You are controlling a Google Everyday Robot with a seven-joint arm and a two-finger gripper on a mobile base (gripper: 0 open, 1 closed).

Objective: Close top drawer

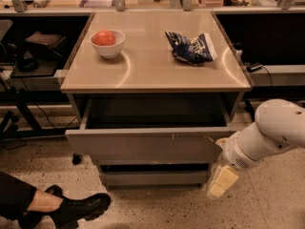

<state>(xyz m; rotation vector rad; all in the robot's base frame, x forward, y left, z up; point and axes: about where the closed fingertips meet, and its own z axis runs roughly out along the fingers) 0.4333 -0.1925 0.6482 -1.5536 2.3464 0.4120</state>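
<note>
One bowl (107, 46), one red fruit (104, 37) and one crumpled bag (190, 47) are sitting on one table (152, 75); one gripper (218, 185) is hovering at the right end of one top drawer (143, 147).
</note>
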